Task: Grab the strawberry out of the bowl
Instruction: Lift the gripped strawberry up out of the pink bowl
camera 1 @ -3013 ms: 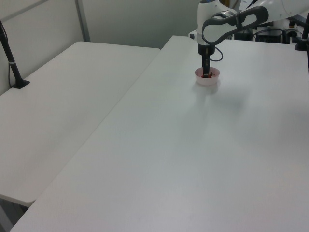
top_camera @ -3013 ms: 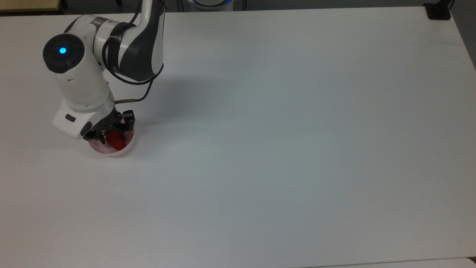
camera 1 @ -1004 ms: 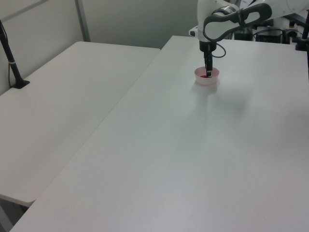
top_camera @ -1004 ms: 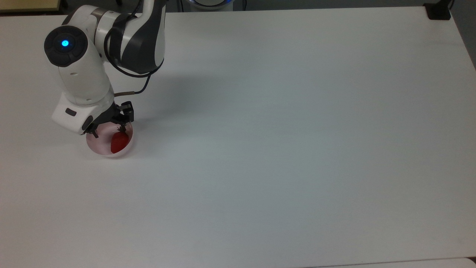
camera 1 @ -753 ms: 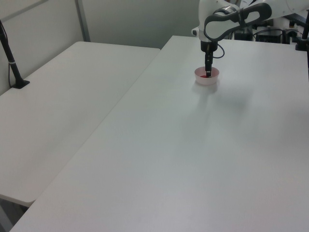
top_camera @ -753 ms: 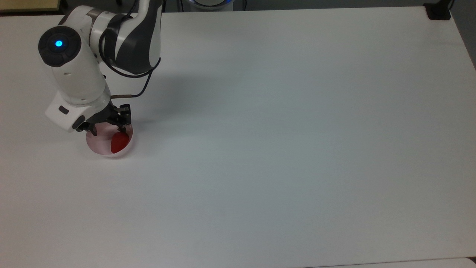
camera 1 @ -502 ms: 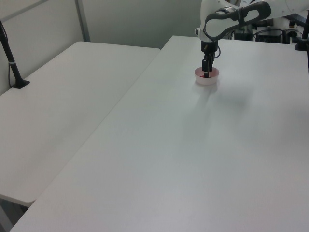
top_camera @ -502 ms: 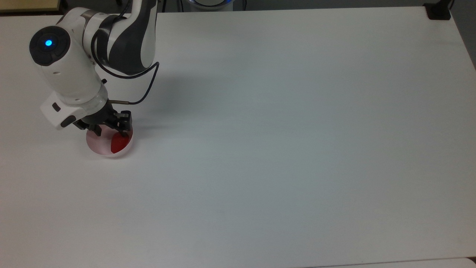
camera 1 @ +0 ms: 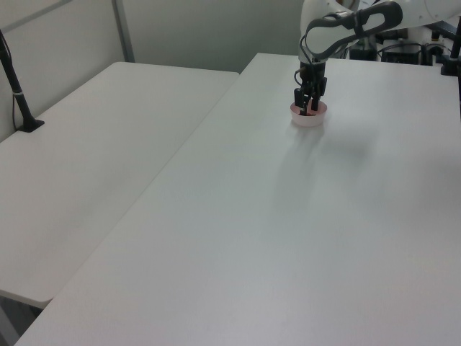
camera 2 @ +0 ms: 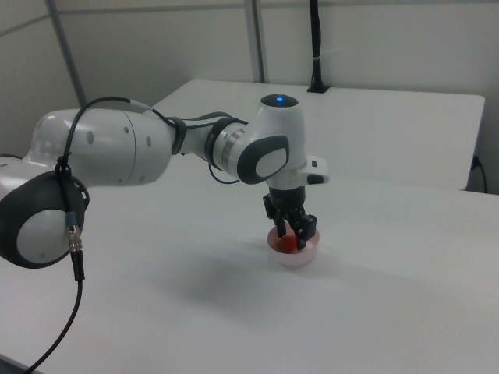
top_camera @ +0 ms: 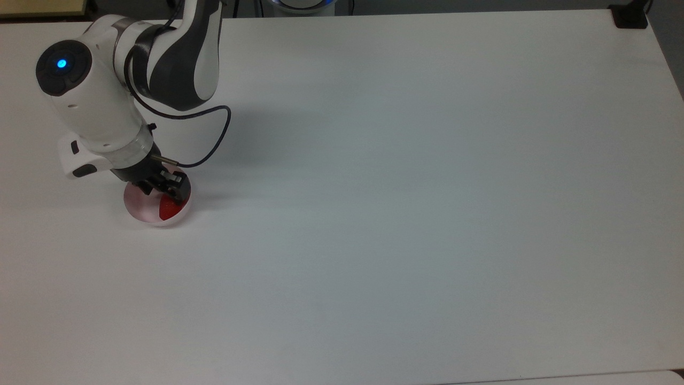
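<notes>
The small pale pink bowl [top_camera: 137, 209] stands near the table's left edge in the top view. The red strawberry [top_camera: 170, 210] lies inside it, against the top view's right wall, its upper end covered by the black fingers. My gripper [top_camera: 163, 191] points down into the bowl and is open, with one finger on either side of the strawberry [camera 2: 288, 244]. In the right view the gripper [camera 2: 294, 232] reaches down past the rim of the bowl [camera 2: 297, 259]. The left view has the gripper [camera 1: 308, 103] over the bowl [camera 1: 310, 120] at the far end of the table.
The white table [top_camera: 385, 214] stretches wide and bare to the top view's right of the bowl. A black clamp base [top_camera: 630, 16] sits at its far right corner. A second white table [camera 1: 86, 166] with a black post [camera 1: 14, 79] adjoins in the left view.
The wrist has turned and shifted slightly towards the top view's left. The fingers have stayed down in the bowl over the strawberry's upper end. The bowl and strawberry have stayed in place.
</notes>
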Motion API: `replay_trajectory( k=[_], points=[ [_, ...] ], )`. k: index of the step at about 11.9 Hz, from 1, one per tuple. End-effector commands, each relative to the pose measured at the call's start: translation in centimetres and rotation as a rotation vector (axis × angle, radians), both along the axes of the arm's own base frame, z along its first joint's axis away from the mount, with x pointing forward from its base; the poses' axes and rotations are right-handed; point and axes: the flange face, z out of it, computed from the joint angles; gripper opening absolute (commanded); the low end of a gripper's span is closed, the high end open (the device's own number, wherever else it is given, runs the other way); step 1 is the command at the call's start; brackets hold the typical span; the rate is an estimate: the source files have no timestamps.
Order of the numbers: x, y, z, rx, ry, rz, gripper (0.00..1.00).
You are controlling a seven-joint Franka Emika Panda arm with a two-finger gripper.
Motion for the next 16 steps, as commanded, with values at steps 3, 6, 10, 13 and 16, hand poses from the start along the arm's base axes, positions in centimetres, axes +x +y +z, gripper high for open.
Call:
replay_trajectory(
  k=[3, 6, 10, 13, 16],
  points=[
    [-0.2, -0.3, -1.3, -0.006, -0.043, -0.068, 0.57],
    [-0.3, -0.6, -0.8, -0.011, -0.04, -0.061, 0.51],
    [-1.0, -1.1, 1.7, 0.001, -0.018, -0.062, 0.46],
    [-1.8, -0.9, 3.8, 0.012, 0.003, -0.029, 0.46],
    [-2.2, -2.4, 6.4, 0.005, -0.002, 0.038, 0.46]
  ],
)
